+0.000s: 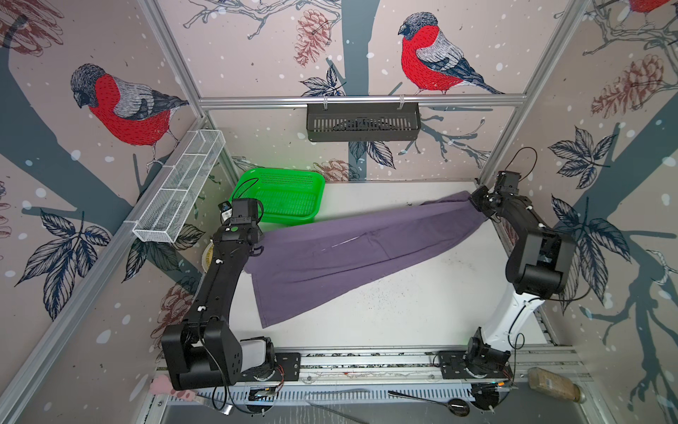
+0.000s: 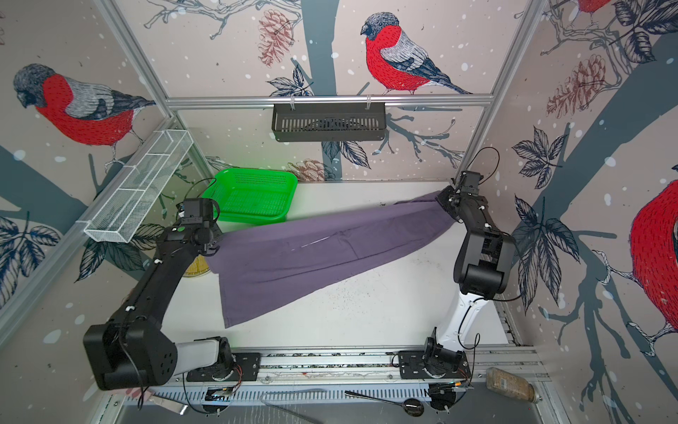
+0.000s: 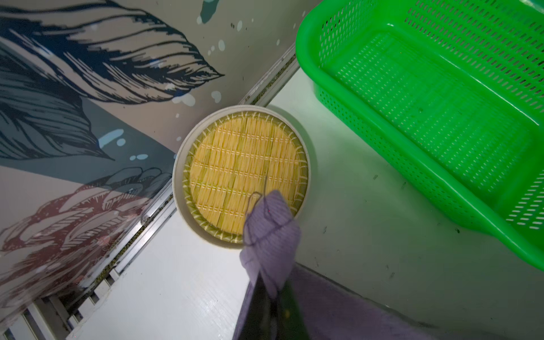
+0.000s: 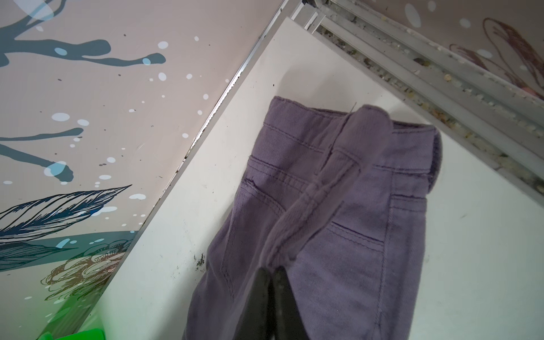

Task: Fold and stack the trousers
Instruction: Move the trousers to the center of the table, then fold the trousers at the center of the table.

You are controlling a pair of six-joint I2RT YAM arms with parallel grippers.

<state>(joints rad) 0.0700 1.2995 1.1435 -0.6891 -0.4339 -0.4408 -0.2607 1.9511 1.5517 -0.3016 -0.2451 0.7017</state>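
The dusty purple trousers (image 1: 330, 257) hang stretched across the white table in both top views, drooping to the table in the middle. My left gripper (image 3: 275, 291) is shut on a leg end; a pinched flap of the trousers (image 3: 270, 223) sticks out past the fingertips, above a round woven tray. My right gripper (image 4: 272, 269) is shut on a bunched ridge of the waist part of the trousers (image 4: 338, 191), at the far right corner. In a top view the left gripper (image 1: 257, 244) is beside the green basket and the right gripper (image 1: 473, 201) is by the corner post.
A green plastic basket (image 1: 282, 194) stands at the back left, with a round woven bamboo tray (image 3: 244, 170) against the left wall beside it. A white wire rack (image 1: 179, 183) and a black rack (image 1: 363, 121) hang on the walls. A spoon (image 1: 440, 402) and a bottle (image 1: 554, 383) lie beyond the front rail.
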